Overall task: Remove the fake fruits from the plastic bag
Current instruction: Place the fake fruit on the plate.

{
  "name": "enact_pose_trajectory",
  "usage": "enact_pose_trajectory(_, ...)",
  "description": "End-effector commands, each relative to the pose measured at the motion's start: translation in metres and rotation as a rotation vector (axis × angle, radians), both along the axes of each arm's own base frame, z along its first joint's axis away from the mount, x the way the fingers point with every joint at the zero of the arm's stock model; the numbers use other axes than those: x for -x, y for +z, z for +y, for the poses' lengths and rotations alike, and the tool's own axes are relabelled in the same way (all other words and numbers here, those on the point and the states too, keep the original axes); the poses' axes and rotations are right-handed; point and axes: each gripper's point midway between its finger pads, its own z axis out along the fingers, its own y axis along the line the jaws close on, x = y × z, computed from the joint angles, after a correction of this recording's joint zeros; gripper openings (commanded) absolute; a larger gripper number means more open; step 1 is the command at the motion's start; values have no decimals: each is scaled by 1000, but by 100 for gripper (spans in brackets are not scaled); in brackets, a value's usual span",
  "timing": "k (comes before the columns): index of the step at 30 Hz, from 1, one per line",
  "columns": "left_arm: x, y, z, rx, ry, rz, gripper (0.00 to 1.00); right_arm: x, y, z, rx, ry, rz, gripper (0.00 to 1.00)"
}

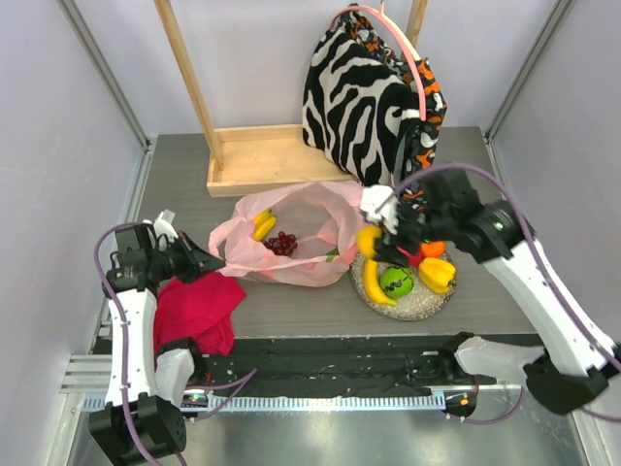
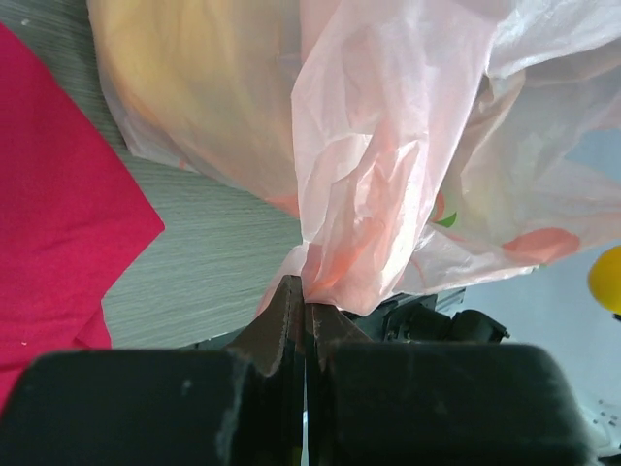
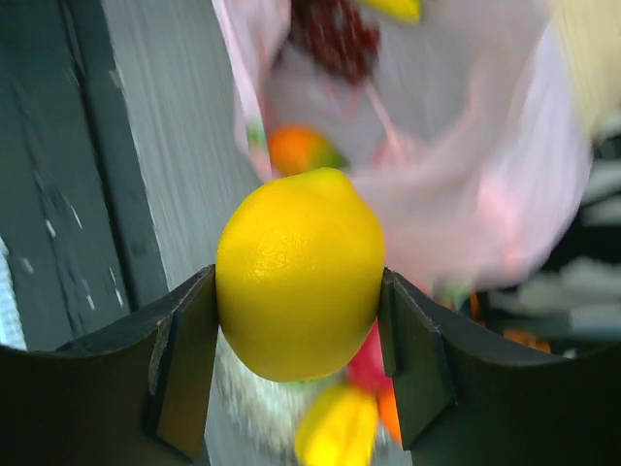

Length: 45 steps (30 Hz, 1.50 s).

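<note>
Top external view: the pink plastic bag (image 1: 335,225) lies open at the middle of the desk (image 1: 291,311). 1 banana bunch (image 1: 262,225) and 1 cluster of dark grapes (image 1: 281,243) show inside it. The left tool (image 1: 209,260) sits at the bag's left end, toward the desk's left edge. A red cloth (image 1: 199,306) lies crumpled just beside it at the near left corner.

Left wrist view: the left tool (image 2: 303,313) has its jaws pressed together on a pinched fold of the plastic bag (image 2: 388,146). The red cloth (image 2: 58,214) lies flat to 1 side.

The right tool (image 1: 376,240) hangs over the left rim of a silvery plate (image 1: 427,309), which stands toward the desk's near right, just beside the bag. On the plate rest 1 curved banana (image 1: 374,283), 1 small watermelon (image 1: 396,282), 1 yellow pepper (image 1: 437,274) and 1 orange fruit (image 1: 432,249).

Right wrist view: the right tool (image 3: 299,291) is clamped on a lemon (image 3: 299,262), with 1 finger on each flank, and the lemon is clear of the desk. The bag behind it is blurred. An orange-coloured piece (image 3: 296,149) shows in it, kind not determinable.

A zebra-patterned bag (image 1: 359,92) and a wooden frame (image 1: 257,160) stand along the far edge.
</note>
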Motion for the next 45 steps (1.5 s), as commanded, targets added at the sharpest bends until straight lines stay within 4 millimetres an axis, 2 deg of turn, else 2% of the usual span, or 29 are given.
enact_pose_trajectory(1, -2, 12, 7, -41, -3, -36, 0, 41, -49, -105, 379, 54, -16, 35)
enact_pose_trajectory(3, -2, 9, 8, -49, -3, -34, 0, 56, -65, -131, 454, 77, -31, 34)
enact_pose_trajectory(4, -1, 8, 8, -49, 0, -34, 0, 63, -80, -138, 497, 129, -29, 34)
enact_pose_trajectory(6, -2, 4, 7, -40, 8, -30, 0, 70, -90, -146, 528, 168, -64, 34)
enact_pose_trajectory(7, -2, 3, 7, -28, 14, -22, 0, 72, -105, -148, 554, 206, -53, 34)
enact_pose_trajectory(9, -2, 3, 6, -27, 11, -25, 0, 69, -121, -154, 599, 227, -56, 35)
enact_pose_trajectory(10, -2, 4, 7, -35, 8, -30, 0, 70, -138, -156, 623, 256, -42, 36)
enact_pose_trajectory(11, -1, 4, 7, -39, 8, -26, 0, 69, -145, -158, 644, 299, -73, 36)
enact_pose_trajectory(12, -1, 5, 7, -41, 5, -31, 0, 61, -150, -159, 660, 307, -119, 38)
enact_pose_trajectory(13, -1, 5, 8, -45, 3, -31, 0, 64, -168, -162, 679, 327, -103, 38)
enact_pose_trajectory(15, -1, 5, 8, -48, 3, -35, 0, 57, -179, -163, 702, 352, -153, 40)
enact_pose_trajectory(16, -1, 6, 8, -51, 5, -37, 0, 60, -192, -165, 717, 369, -133, 40)
enact_pose_trajectory(21, 2, 5, 9, -63, 8, -33, 0, 50, -221, -169, 764, 389, -160, 45)
enact_pose_trajectory(25, 3, 4, 10, -61, 12, -28, 0, 41, -228, -169, 775, 364, -203, 61)
enact_pose_trajectory(27, 3, 3, 10, -60, 12, -25, 0, 40, -233, -172, 792, 362, -207, 66)
enact_pose_trajectory(29, 3, 3, 10, -57, 10, -24, 0, 35, -233, -179, 832, 327, -223, 69)
enact_pose_trajectory(32, 3, 2, 9, -53, 8, -19, 0, 31, -231, -180, 826, 275, -241, 78)
enact_pose_trajectory(33, 3, 2, 9, -51, 7, -16, 0, 30, -226, -179, 819, 259, -247, 97)
enact_pose_trajectory(38, 0, -2, 8, -29, 15, -12, 0, 27, -202, -171, 745, 185, -263, 100)
enact_pose_trajectory(41, -1, -2, 6, -17, 7, -10, 0, 34, -176, -170, 714, 164, -248, 100)
enact_pose_trajectory(42, 0, -2, 5, -13, 2, -11, 0, 32, -154, -161, 666, 163, -288, 100)
enact_pose_trajectory(44, 1, 1, 4, -13, -9, -18, 0, 36, -131, -152, 603, 184, -319, 100)
enact_pose_trajectory(45, 2, 3, 2, 1, -22, -20, 0, 34, -100, -136, 505, 188, -385, 100)
